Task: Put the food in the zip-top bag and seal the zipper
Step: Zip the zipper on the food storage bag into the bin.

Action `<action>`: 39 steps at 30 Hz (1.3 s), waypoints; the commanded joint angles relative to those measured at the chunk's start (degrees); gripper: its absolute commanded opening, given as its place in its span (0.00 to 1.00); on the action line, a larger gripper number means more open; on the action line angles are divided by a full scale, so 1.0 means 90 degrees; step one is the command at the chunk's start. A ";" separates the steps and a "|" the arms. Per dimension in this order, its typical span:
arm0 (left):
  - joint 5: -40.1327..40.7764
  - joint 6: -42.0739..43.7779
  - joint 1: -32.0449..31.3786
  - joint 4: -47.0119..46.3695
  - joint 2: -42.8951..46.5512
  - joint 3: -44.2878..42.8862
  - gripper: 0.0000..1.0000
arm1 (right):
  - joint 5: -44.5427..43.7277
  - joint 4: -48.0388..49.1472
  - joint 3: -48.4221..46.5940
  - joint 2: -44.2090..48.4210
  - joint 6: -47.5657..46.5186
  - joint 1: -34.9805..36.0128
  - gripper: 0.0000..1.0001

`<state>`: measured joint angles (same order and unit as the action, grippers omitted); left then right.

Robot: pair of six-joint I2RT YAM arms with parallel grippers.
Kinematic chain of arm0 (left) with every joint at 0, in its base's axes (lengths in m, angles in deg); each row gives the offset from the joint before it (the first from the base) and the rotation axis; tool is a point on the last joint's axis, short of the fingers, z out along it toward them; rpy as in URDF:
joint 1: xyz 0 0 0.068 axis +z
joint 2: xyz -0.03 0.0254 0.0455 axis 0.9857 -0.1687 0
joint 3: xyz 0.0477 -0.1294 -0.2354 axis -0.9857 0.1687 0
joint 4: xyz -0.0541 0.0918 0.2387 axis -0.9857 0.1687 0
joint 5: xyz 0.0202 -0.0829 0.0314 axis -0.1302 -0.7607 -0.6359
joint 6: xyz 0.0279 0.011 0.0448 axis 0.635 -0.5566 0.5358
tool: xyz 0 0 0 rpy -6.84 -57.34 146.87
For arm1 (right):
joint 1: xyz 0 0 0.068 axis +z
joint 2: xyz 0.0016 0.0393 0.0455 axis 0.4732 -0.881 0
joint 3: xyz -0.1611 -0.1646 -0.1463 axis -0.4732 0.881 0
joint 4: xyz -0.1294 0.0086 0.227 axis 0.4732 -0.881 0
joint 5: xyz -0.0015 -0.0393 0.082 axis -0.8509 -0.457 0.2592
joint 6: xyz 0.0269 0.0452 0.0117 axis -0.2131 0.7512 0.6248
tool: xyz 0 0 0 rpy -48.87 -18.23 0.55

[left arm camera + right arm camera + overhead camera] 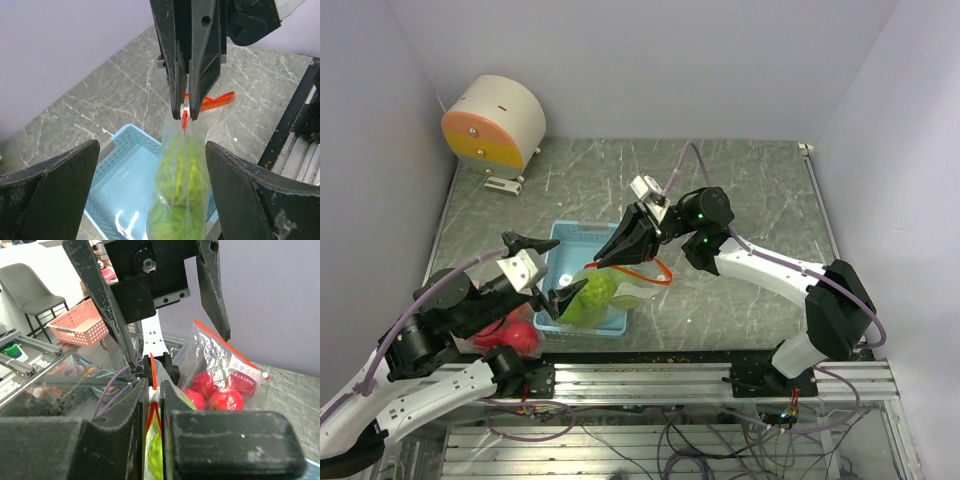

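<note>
Zip-top bag (610, 292): hangs over the near half of the light blue tray (582, 228), its lower end down inside the tray.
Bag's long axis: upright in the left wrist view, with the mouth at the top and the full belly below. The orange zipper strip (658, 276) trails off toward the tray's right side.
Green food (175, 210): ribbed green pieces packed in the lower part of the bag, above the tray floor.
Right fingers (620, 243): drawn narrow and pinched on the bag's top edge at the zipper, holding the bag up over the tray.
Left fingers (55, 190): spread wide and gripping nothing. One stands to each side of the bag above the tray's near-left part, both clear of the plastic.
Red food (225, 400): glossy red balls sealed inside a second clear bag (515, 335), lying on the counter (740, 190) just beside the tray's near-left corner.
White drum (500, 120): round, with an orange and yellow face, well beyond the tray's far-left corner.
</note>
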<state>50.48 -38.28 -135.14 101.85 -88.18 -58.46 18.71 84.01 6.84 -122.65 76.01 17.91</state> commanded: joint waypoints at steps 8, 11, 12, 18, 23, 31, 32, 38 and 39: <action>-0.1240 0.0282 0.0006 -0.0071 -0.0873 -0.0118 0.82 | 0.0103 -0.0149 -0.0026 0.0043 -0.0235 0.0031 0.00; -0.1279 0.0291 0.0006 -0.0147 -0.1002 -0.0040 0.76 | 0.0112 -0.0172 -0.0031 0.0011 -0.0240 0.0044 0.00; -0.1240 0.0312 0.0003 -0.0144 -0.1032 -0.0033 0.72 | 0.0123 -0.0155 -0.0017 0.0013 -0.0223 0.0044 0.00; -0.1238 0.0358 0.0010 0.0019 -0.1202 -0.0071 0.08 | 0.0063 -0.0396 -0.0032 0.0070 -0.0403 0.0038 0.00; -0.1103 0.0326 0.0006 0.0117 -0.1266 0.0013 0.07 | 0.0023 -0.0334 -0.0050 0.0029 -0.0326 0.0038 0.00; -0.0697 -0.0043 0.0008 0.0259 -0.1186 0.0023 0.07 | -0.0183 -0.1103 -0.0108 0.0234 -0.1128 -0.0004 0.48; -0.0684 -0.0049 0.0005 0.0235 -0.1117 0.0042 0.07 | -0.0184 -0.1215 -0.0124 0.0289 -0.1266 -0.0003 0.51; -0.0636 -0.0032 0.0003 0.0132 -0.0875 0.0102 0.07 | -0.0117 -0.2391 -0.0317 0.0452 -0.2076 -0.0001 0.56; -0.0616 -0.0040 0.0002 0.0122 -0.0864 0.0104 0.07 | -0.0139 -0.2521 -0.0317 0.0462 -0.2121 -0.0006 0.56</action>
<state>43.81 -37.95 -135.14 104.48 -97.16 -57.80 17.64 68.58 6.03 -120.36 62.63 17.95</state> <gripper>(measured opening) 0.075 0.557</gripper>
